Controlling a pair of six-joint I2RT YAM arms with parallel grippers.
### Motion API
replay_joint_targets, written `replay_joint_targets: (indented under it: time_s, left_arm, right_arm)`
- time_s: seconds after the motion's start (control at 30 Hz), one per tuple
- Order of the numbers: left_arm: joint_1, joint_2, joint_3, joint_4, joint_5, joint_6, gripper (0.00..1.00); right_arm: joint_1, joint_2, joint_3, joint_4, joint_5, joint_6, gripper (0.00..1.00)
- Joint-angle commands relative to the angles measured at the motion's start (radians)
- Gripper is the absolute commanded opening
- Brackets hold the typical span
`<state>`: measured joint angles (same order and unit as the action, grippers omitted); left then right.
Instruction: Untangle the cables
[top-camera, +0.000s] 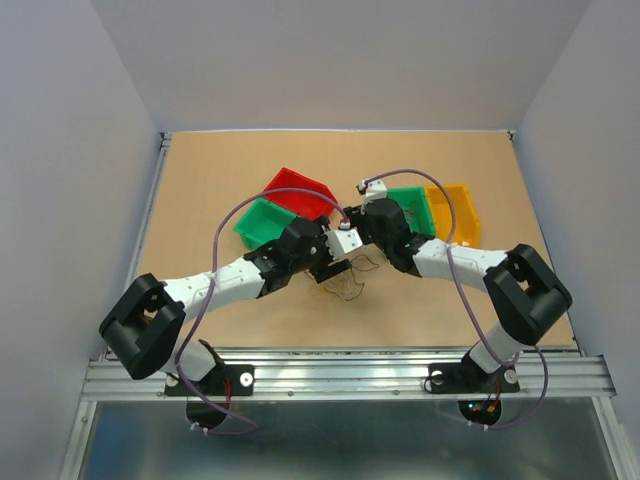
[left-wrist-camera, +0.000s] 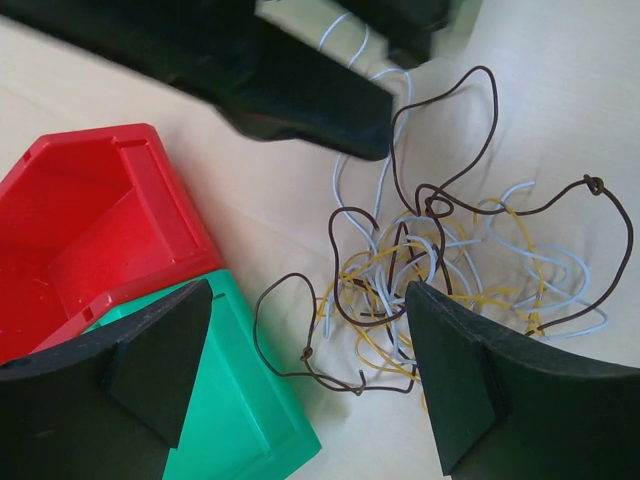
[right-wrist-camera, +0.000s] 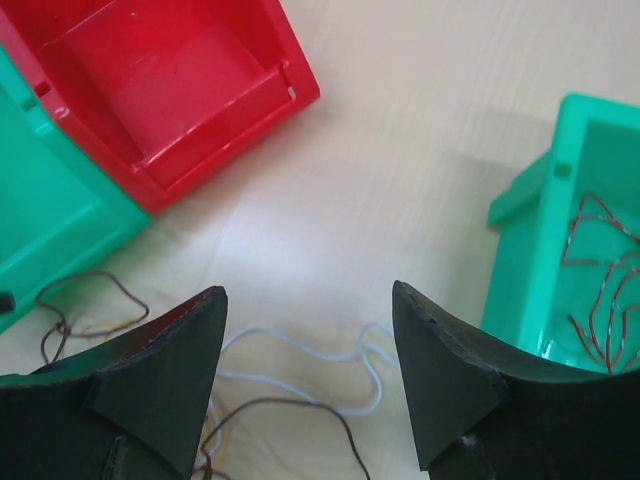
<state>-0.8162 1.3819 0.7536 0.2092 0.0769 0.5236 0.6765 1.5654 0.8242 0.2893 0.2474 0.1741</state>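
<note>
left claw (left-wrist-camera: 308, 290): gaping wide over the tangle, gripping nothing.
right claw (right-wrist-camera: 308, 295): standing open, holding nothing.
cables (left-wrist-camera: 420, 270): lying tangled beneath the left claw, one whitish strand trailing under the right claw.
near green bin (left-wrist-camera: 240, 400): sitting under the left claw's left finger.
red bin (left-wrist-camera: 90, 220): lying just beyond it.
far green bin (right-wrist-camera: 530, 250): sitting right of the right claw, holding reddish wires (right-wrist-camera: 600, 290).

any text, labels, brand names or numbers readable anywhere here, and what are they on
None: no view shows readable words, labels, brands, numbers or signs.
Red bin: plain plastic, no marking.
Left green bin, right green bin, yellow bin: no marking visible.
Cables: no print visible on them.
Table: bare, nothing written.
</note>
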Motion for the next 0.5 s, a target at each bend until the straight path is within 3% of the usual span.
replay_joint_targets:
  time_s: [0.0, 0.47]
  left_arm:
    - [0.002, 0.035, 0.05, 0.022, 0.001, 0.007, 0.89]
    - [0.002, 0.06, 0.058, 0.01, 0.008, 0.029, 0.89]
  right_arm:
    - [0.008, 0.083, 0.133, -0.064, 0.055, -0.044, 0.73]
    - [-0.025, 0.148, 0.15, -0.171, 0.076, -0.021, 0.77]
